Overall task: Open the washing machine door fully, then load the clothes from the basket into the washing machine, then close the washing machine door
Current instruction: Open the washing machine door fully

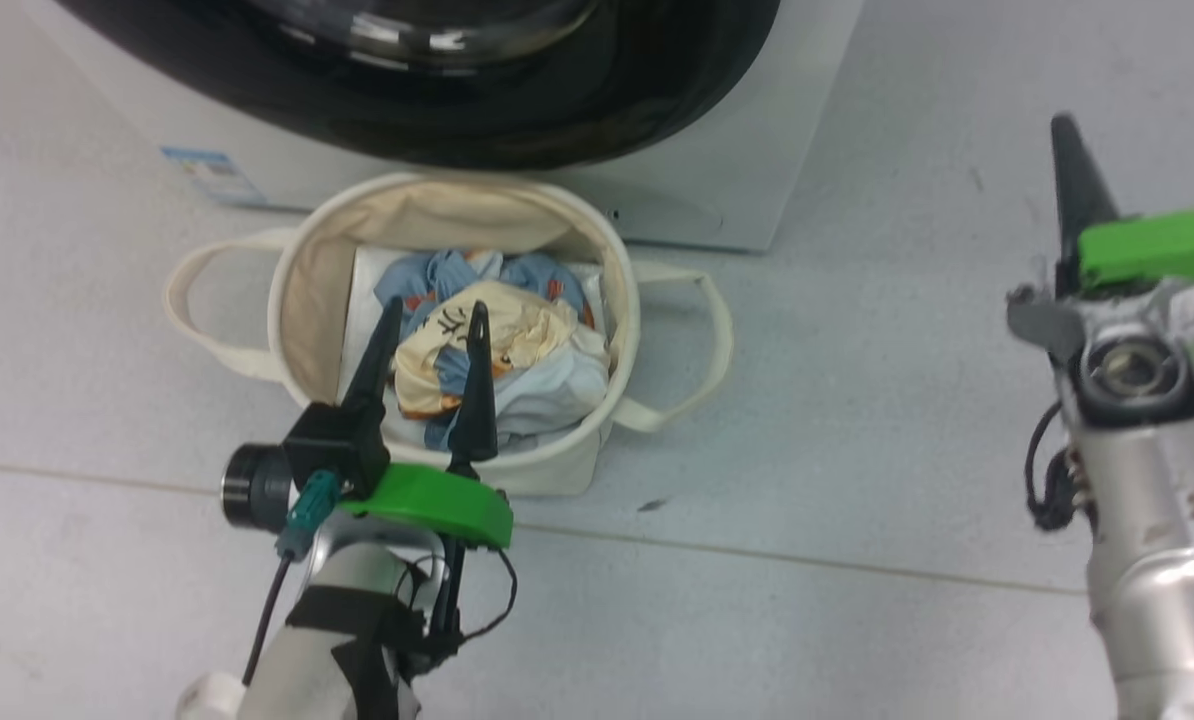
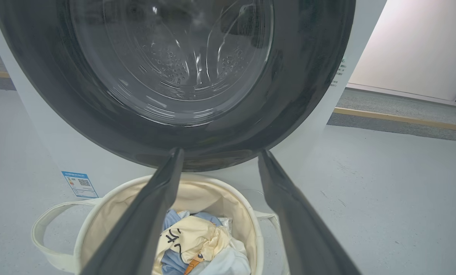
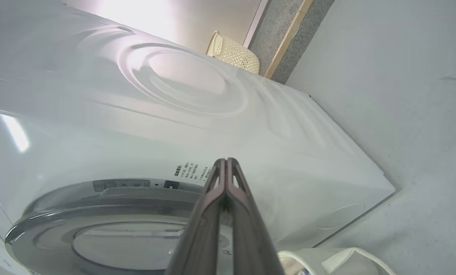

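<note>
The left gripper [image 1: 435, 303] reaches up from the lower left of the head view on a pale forearm with a bright green plastic collar. Its two long dark fingers stand wide apart with nothing held between them. Their tips hang over the mouth of the round cream canvas basket [image 1: 295, 262], which sits on the pale grey floor [image 1: 857, 450] with a loop handle at each side. It is unclear whether the tips touch the fabric below.

Inside the basket lie the clothes [image 1: 517, 350] in a loose heap: blue fabric with orange spots, a cream piece with dark markings on top, and a pale blue-white piece on the right side of the heap. A flat white liner sheet [image 1: 357, 290] shows under them at the left.

At the right edge of the head view, well apart from the basket, the right gripper [image 1: 1065, 125] points upward with its fingers pressed together, holding nothing. In its own wrist view the joined tips [image 3: 226, 160] aim at the machine's white casing.

Just behind the basket stands the boxy white washing machine [image 1: 757, 150] with a small blue label [image 1: 207, 172] low on its front. Its large round glossy black door [image 1: 517, 110] with the clear glass bowl [image 2: 170, 57] lies shut against the front.
</note>
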